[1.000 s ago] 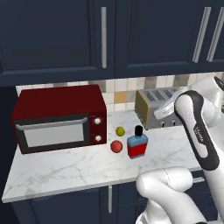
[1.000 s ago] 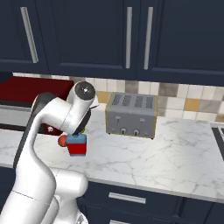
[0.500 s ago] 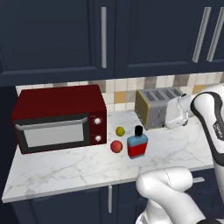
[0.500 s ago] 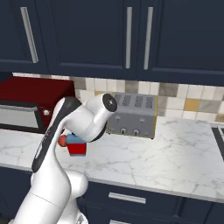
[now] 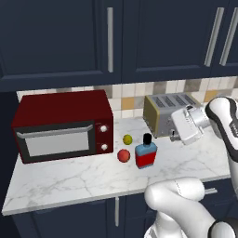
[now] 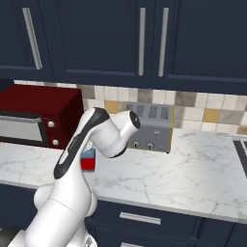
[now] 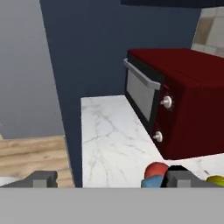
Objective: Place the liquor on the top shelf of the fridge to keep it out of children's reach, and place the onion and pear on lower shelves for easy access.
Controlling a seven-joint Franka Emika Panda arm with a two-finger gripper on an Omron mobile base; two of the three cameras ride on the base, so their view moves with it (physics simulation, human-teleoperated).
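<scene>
Nothing of the task is done yet: the liquor (image 5: pixel 146 153), the onion (image 5: pixel 123 155) and the pear (image 5: pixel 127 139) all sit on the counter (image 5: pixel 69 179), grouped just to the right of the red microwave (image 5: pixel 62 124) and to the left of the toaster (image 5: pixel 166 113). The liquor stands upright nearest the front edge, the onion is just beside it on its left, and the pear lies a little behind them, toward the tiled back wall. The tool (image 7: pixel 109 178) is empty, its fingers (image 7: pixel 41 178) spread wide apart, hanging above the counter in front of the toaster and pointing along the counter toward the three things. A grey panel at the far left end of the counter in the hand view may be the fridge; no shelf shows. All three pick-ups and placements are left, and I judge the first grasp is only being lined up
</scene>
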